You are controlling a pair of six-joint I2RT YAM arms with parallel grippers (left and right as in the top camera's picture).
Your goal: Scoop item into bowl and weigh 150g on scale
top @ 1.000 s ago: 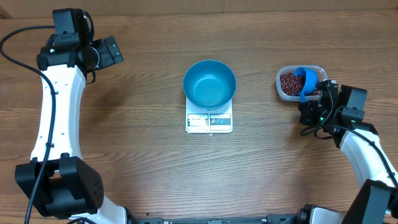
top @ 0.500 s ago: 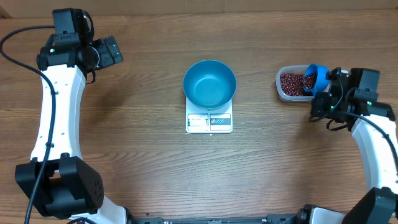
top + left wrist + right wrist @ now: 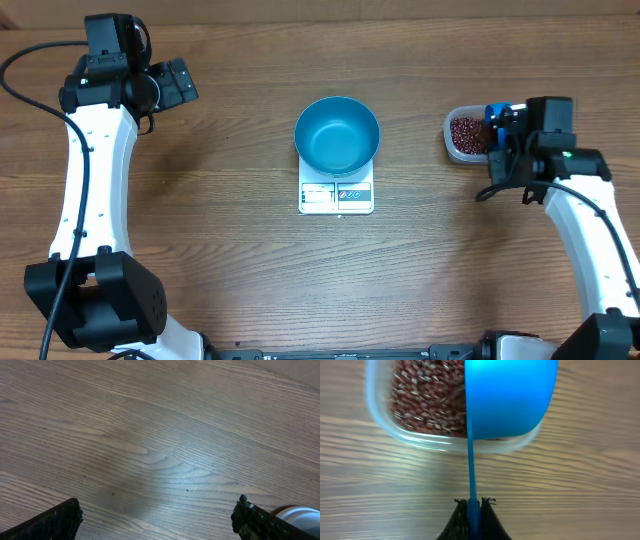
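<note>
At the right end of the desk (image 3: 450, 250): my right fingers (image 3: 462, 519) are pinched fully shut on the thin handle of the blue scoop (image 3: 510, 400), and its cup hangs over the right part of the clear tub (image 3: 380, 420).
Beans (image 3: 425, 405): all the ones I can see lie in the tub, a loose red-brown pile, deepest to the left of the cup.
Scoop load: I cannot tell. Only the cup's outer side shows, and my wrist hides it from overhead.
Bowl (image 3: 337, 135) and scale (image 3: 336, 196): the bowl sits on the scale at mid-desk, empty and well apart from the tub. The display is too small to read.
Left fingers (image 3: 178, 84): spread wide and holding nothing, over bare desk at the far left.
Step in hand, as I judge it: filling the scoop. No weighing has begun.
How to do it well: turn the cup's mouth toward the pile, sink the lip low and sweep left through the deep part. Then roll it level before lifting clear of the rim.
Watch for: nothing braces the tub, so a hard push may slide it. An overfull or tilted cup may shed beans on the way to the bowl.
</note>
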